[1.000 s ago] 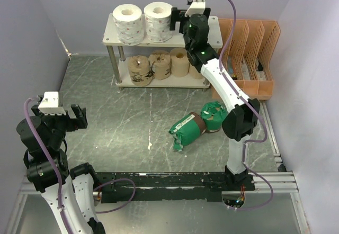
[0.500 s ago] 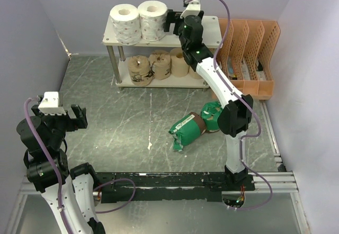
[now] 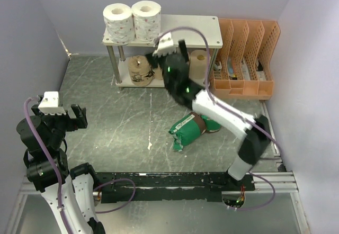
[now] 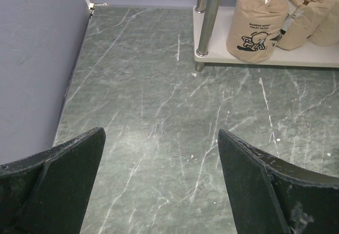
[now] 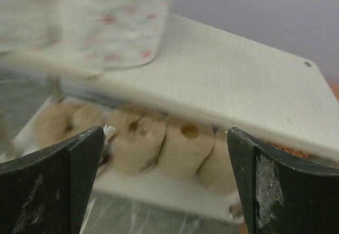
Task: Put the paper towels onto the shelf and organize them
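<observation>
The shelf point(image 3: 201, 30) stands at the back. Two white paper towels point(image 3: 117, 22) point(image 3: 145, 19) are upright on the left of its top board. Tan rolls fill the lower tier, the labelled one point(image 3: 139, 70) point(image 4: 256, 25) at the left. A green-wrapped roll point(image 3: 186, 131) lies on the floor, and the right forearm hides what is behind it. My right gripper point(image 3: 165, 56) point(image 5: 164, 131) hangs open and empty before the shelf, facing the tan rolls point(image 5: 183, 144). My left gripper point(image 3: 61, 118) point(image 4: 160, 132) is open over bare floor at the near left.
An orange file rack point(image 3: 246, 59) stands right of the shelf. Purple walls point(image 4: 32, 59) close in the left, back and right. A black rail point(image 3: 185, 181) runs along the near edge between the arm bases.
The two white rolls have slid left along the top board. My right gripper has drawn back from the top board, down and to the left. The left arm has not moved.
</observation>
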`<state>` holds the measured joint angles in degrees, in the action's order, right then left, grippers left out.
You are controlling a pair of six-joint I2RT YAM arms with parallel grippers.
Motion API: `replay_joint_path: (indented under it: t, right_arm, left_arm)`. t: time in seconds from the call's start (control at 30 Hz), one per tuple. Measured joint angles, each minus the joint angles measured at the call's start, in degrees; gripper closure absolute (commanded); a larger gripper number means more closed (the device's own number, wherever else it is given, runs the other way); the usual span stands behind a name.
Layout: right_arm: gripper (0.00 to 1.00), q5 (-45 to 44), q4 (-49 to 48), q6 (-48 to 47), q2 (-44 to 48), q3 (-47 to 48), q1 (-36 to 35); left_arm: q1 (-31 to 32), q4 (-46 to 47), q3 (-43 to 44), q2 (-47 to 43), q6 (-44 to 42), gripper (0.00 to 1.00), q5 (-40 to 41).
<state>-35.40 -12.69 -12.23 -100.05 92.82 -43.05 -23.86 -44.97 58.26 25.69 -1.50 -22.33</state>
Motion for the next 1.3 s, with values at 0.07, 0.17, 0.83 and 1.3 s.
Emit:
replay_joint_path:
  t: [0.07, 0.17, 0.83, 1.3]
  right_arm:
    - [0.0, -6.78, 0.02, -4.26, 7.98, -7.28, -7.61]
    - [0.0, -14.99, 9.22, 0.15, 20.98, -12.24, -17.05]
    - [0.0, -19.12, 74.77, 69.9, 24.15, -35.47, -36.22]
    - [0.1, -21.35, 66.64, 66.55, 11.1, -35.47, -35.06]
  left_arm:
    - [0.0, 0.0, 0.0, 0.2, 0.0, 0.02, -0.02]
    - [-0.02, 0.0, 0.0, 0.68, -0.02, 0.02, -0.02]
    - [-0.07, 0.0, 0.0, 3.13, -0.02, 0.02, -0.22]
    - [-0.07, 0.0, 0.0, 1.75, -0.02, 0.02, -0.24]
